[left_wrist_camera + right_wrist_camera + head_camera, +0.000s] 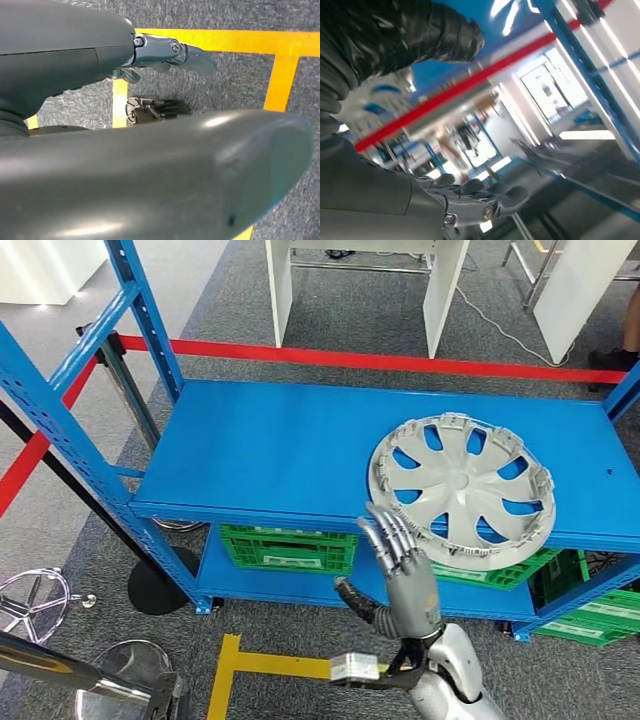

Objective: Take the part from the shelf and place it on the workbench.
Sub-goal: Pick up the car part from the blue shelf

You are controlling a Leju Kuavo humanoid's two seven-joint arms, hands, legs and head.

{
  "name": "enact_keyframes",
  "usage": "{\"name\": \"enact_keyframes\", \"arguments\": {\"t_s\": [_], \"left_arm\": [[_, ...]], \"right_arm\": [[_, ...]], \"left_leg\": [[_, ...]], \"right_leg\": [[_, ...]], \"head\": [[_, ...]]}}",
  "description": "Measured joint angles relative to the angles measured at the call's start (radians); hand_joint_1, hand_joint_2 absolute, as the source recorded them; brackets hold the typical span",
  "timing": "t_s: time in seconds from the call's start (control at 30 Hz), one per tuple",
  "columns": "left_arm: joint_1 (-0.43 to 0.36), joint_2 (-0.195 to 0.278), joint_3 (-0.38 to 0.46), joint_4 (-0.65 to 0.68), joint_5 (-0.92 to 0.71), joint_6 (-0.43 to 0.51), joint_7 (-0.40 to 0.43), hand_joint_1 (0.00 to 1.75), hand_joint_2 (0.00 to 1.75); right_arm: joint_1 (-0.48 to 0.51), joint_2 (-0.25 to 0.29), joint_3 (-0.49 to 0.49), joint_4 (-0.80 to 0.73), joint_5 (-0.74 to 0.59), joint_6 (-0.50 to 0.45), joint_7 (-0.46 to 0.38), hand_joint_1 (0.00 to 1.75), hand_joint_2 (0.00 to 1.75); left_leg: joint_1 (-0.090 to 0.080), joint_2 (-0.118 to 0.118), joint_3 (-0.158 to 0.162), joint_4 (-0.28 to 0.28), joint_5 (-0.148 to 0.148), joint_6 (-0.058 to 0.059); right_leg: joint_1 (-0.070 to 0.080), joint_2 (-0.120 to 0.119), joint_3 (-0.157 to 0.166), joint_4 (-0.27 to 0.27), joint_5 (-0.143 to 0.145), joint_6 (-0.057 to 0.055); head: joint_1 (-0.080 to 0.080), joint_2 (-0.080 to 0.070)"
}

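Note:
A silver wheel cover [462, 487] lies flat on the right part of the blue shelf board [272, 455], its near rim hanging slightly over the front edge. My right hand [400, 570] is raised in front of the shelf, fingers spread and holding nothing, just below and left of the cover's near rim without touching it. In the right wrist view the picture is blurred; my right hand [478, 200] points towards the shelf and the cover [382, 95] is a pale smear. My left hand [170, 50] hangs over grey carpet, fingers straight and holding nothing.
Green crates [287, 548] sit on the shelf's lower level. A red barrier tape [377, 360] runs behind the shelf, with a black post base [155, 585] at its left corner. Yellow floor tape [226, 665] lies in front. White table legs [445, 290] stand beyond.

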Motion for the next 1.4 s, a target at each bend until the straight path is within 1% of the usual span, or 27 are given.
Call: {"name": "enact_keyframes", "arguments": {"t_s": [0.07,0.17,0.37,0.4,0.47,0.57,0.67,0.77,1.1,1.4], "left_arm": [[-0.003,0.000,-0.004,0.000,0.002,-0.003,0.003,0.00,0.00],[-0.005,0.000,-0.010,0.000,0.006,-0.008,0.005,0.00,0.00],[-0.015,0.001,-0.032,0.000,0.005,-0.019,0.008,0.00,0.00],[-0.017,0.002,-0.035,0.000,0.004,-0.021,0.009,0.00,0.00],[-0.022,0.003,-0.044,0.000,0.002,-0.022,0.011,0.00,0.00],[-0.028,0.005,-0.053,0.000,0.002,-0.023,0.012,0.00,0.00],[-0.032,0.009,-0.058,0.000,0.001,-0.022,0.011,0.00,0.00],[-0.036,0.011,-0.061,-0.002,-0.001,-0.022,0.008,0.00,0.00],[-0.042,0.017,-0.069,-0.010,-0.011,-0.024,0.001,0.00,0.00],[-0.044,0.020,-0.077,-0.012,-0.011,-0.024,0.001,0.00,0.00]], "right_arm": [[0.007,0.032,-0.043,0.001,0.027,-0.001,-0.017,0.00,1.75],[0.013,0.064,-0.093,0.009,0.086,-0.002,-0.020,0.00,1.75],[0.009,0.115,-0.218,0.052,0.382,-0.003,-0.014,0.00,1.75],[0.004,0.118,-0.240,0.062,0.421,-0.003,-0.002,0.00,1.75],[-0.010,0.120,-0.271,0.085,0.488,-0.003,0.048,0.00,1.75],[-0.036,0.111,-0.286,0.126,0.554,-0.003,0.157,0.00,1.75],[-0.066,0.082,-0.276,0.178,0.597,-0.003,0.278,0.00,1.75],[-0.094,0.050,-0.254,0.233,0.613,-0.003,0.350,0.00,1.75],[-0.167,-0.017,-0.183,0.395,0.630,-0.003,0.486,0.00,1.75],[-0.193,-0.036,-0.156,0.462,0.630,-0.004,0.501,0.00,1.75]], "left_leg": [[0.000,0.000,0.000,0.000,0.000,0.000],[0.000,0.000,0.000,0.000,0.000,0.000],[0.000,0.000,0.000,0.000,0.000,0.000],[0.000,0.000,0.000,0.000,0.000,0.000],[0.000,0.000,0.000,0.000,0.000,0.000],[0.000,0.000,0.000,0.000,0.000,0.000],[0.000,0.000,0.000,0.000,0.000,0.000],[0.000,-0.001,0.000,0.000,0.000,0.000],[0.000,-0.001,0.000,0.000,0.000,0.000],[0.000,-0.001,0.000,0.000,0.000,0.000]], "right_leg": [[0.000,0.000,0.000,0.000,0.000,0.000],[0.000,0.000,0.000,0.000,0.000,0.000],[0.000,0.000,0.001,0.000,0.000,0.000],[0.000,0.000,0.001,0.000,0.000,0.000],[0.000,0.000,0.001,0.000,0.000,0.000],[0.000,0.000,0.001,0.000,0.000,0.000],[0.000,0.000,0.001,0.000,0.000,0.000],[0.000,0.000,0.000,0.000,0.000,0.000],[0.000,0.000,0.000,0.000,0.000,0.000],[0.000,0.000,0.000,0.000,0.000,0.000]], "head": [[0.000,0.000],[0.000,0.000],[0.000,0.000],[0.000,0.000],[0.000,0.000],[0.000,0.000],[0.000,0.000],[0.000,0.000],[0.000,0.000],[0.000,0.000]]}}
